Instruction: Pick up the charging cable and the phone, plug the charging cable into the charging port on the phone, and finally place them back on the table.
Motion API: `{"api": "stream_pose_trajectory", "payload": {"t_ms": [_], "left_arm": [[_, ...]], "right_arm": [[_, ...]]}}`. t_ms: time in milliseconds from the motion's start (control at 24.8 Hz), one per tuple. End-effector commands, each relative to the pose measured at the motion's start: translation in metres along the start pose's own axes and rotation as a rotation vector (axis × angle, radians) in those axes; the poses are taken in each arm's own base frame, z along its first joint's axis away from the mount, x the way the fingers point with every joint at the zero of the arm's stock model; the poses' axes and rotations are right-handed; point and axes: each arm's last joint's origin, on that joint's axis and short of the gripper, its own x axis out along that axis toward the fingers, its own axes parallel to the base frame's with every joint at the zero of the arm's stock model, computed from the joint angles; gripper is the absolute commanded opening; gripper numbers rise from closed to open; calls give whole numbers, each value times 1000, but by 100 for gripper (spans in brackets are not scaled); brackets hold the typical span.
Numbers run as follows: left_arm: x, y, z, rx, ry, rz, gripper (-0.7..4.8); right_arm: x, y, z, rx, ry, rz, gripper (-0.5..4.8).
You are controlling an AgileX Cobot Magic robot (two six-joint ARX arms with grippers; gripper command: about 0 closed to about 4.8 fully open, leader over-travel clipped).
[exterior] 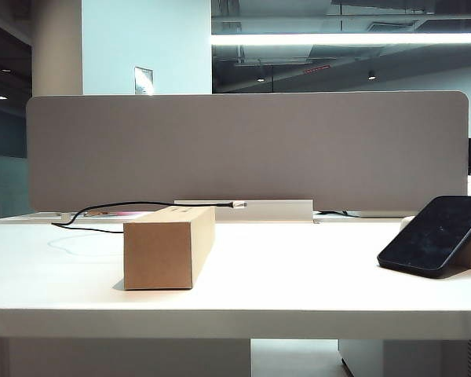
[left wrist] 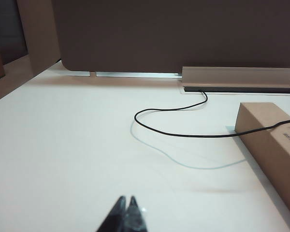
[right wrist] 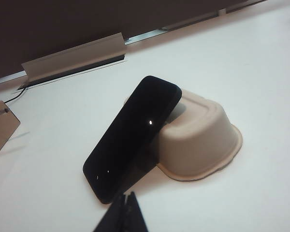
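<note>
The black charging cable [exterior: 110, 207] runs from the back of the white table [exterior: 298, 275] over a cardboard box [exterior: 169, 246], its silvery plug [exterior: 239, 205] sticking out past the box top. In the left wrist view the charging cable [left wrist: 169, 131] curves across the table [left wrist: 63, 145] up onto the box [left wrist: 275, 140]. My left gripper [left wrist: 127, 199] is shut, empty, well short of the cord. The black phone [exterior: 436, 234] leans screen-up on an upturned cream tray [right wrist: 203, 135] at the right. My right gripper [right wrist: 126, 195] is shut, empty, just before the phone [right wrist: 133, 135]. The charging port is not visible.
A grey partition panel [exterior: 247, 149] closes off the back of the table, with a cable-slot flap [left wrist: 237, 77] at its foot. The same flap [right wrist: 75, 60] shows in the right wrist view. Neither arm shows in the exterior view.
</note>
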Motion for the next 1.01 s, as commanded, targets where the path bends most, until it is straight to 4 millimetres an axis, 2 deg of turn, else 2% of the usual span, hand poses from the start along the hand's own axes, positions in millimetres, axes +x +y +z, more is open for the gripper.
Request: {"api": "stream_pose_trajectory", "payload": {"t_ms": [40,282,565,847,1008], "left_arm": [[0,0,2,-3,-11,2,-5],[0,0,2,-3,-11,2,-5],[0,0,2,-2,-11,2,-5],[0,0,2,-2,-12,2,-5],[0,0,2,-18,-13,-8,-6]], "right_arm": [[1,0,-1,-3,-5,-4,-5],[1,0,-1,-5,-8,-6,-5],[1,-1,-1,-286,-5,-9,-5],[1,0,0,-284,-15,-4,-5],[1,0,0,-227,-12,13,-6]]}}
